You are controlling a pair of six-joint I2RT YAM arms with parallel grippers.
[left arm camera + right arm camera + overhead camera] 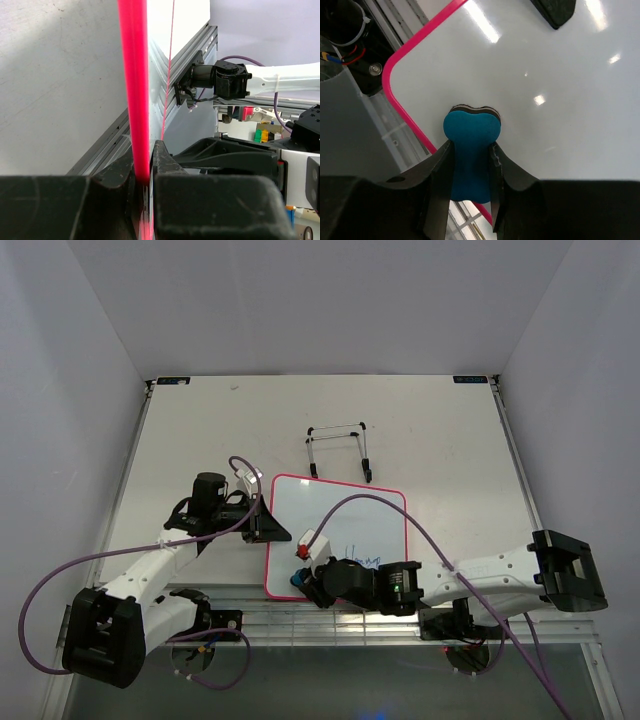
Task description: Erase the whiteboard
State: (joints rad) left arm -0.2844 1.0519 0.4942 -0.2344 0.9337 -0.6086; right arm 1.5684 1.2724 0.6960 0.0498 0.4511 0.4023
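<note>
The whiteboard (340,515), white with a pink-red frame, lies near the table's front edge with blue handwriting (362,557) near its front. My left gripper (262,523) is shut on the board's left edge; the left wrist view shows the pink frame (134,90) clamped between the jaws. My right gripper (306,578) is shut on the blue bone-shaped eraser (470,150), which presses on the board's near left corner (530,90).
A thin silver wire stand (340,448) stands behind the board. A metal rail (330,615) runs along the table's front edge, under the board's near rim. Purple cables loop from both arms.
</note>
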